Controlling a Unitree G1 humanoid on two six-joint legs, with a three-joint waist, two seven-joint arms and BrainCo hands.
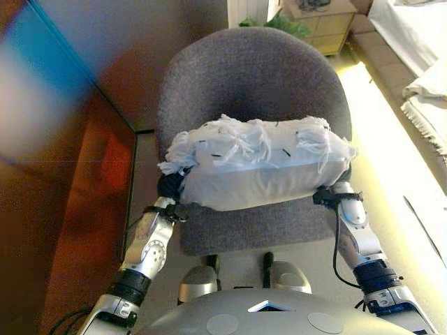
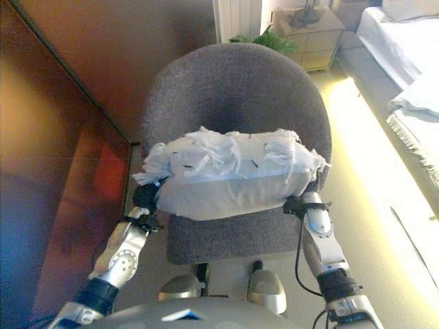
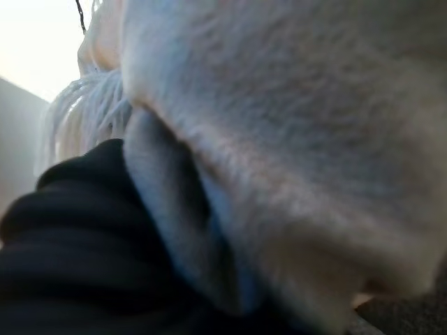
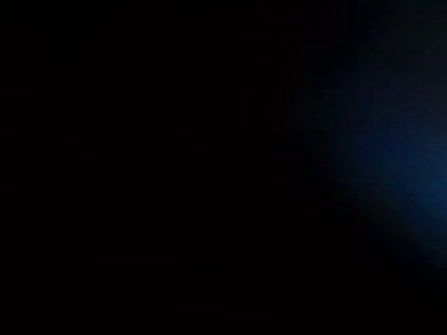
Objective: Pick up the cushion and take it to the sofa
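A white cushion point(image 1: 265, 171) with shaggy tufts on top is held up between my two hands, in front of the backrest of a grey chair point(image 1: 251, 70) and just above its seat. My left hand point(image 1: 170, 187) presses against the cushion's left end; only its dark cover shows at the edge. My right hand point(image 1: 327, 196) is at the right end, mostly hidden behind the cushion. In the left wrist view the cushion point(image 3: 293, 125) fills the picture, close against the dark cover point(image 3: 70, 251). The right wrist view is dark.
A brown wooden panel point(image 1: 70, 209) runs close along the left. Behind the chair stand a green plant point(image 1: 283, 24) and a light bedside cabinet point(image 1: 325, 24). A bed with white bedding point(image 1: 419, 42) lies at the right, with a strip of floor between.
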